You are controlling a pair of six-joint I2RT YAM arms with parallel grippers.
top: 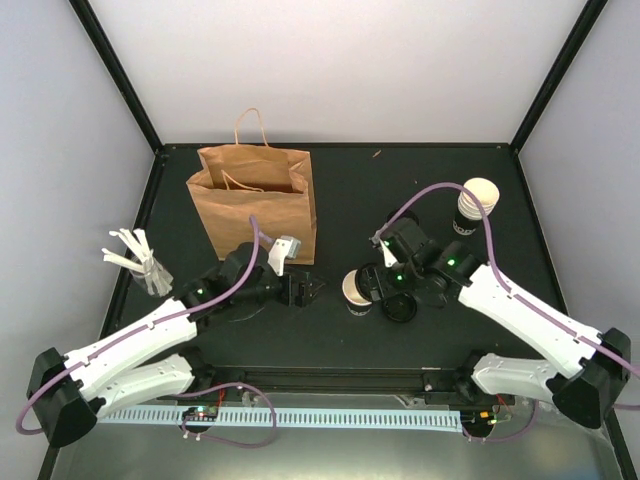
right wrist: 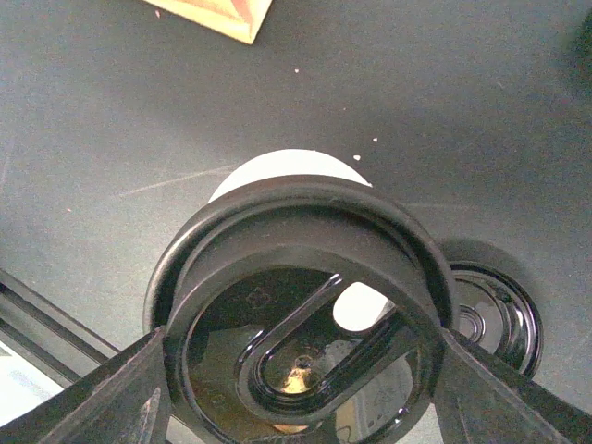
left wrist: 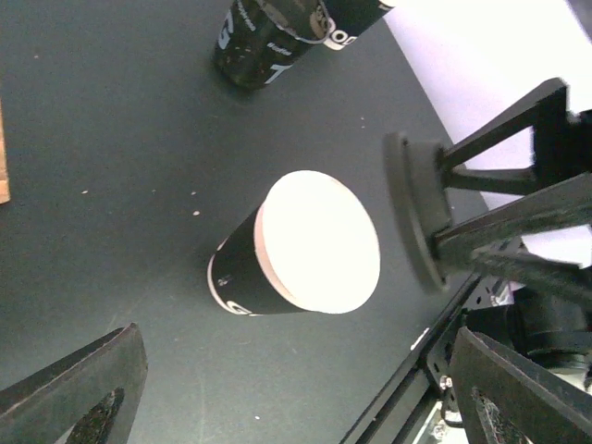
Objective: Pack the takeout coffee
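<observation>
The takeout coffee is a small black paper cup with white print and a cream inside, standing on the dark table between the two grippers; it also shows in the left wrist view. My left gripper is open just left of the cup, with nothing between its fingers. My right gripper is shut on a black plastic lid, held on edge close beside the cup's rim. The cup's rim peeks out behind the lid.
A brown paper bag with handles stands open behind the left gripper. A second black lid lies flat right of the cup. A nested stack of cups stands at the back right. White stirrers sit at the far left.
</observation>
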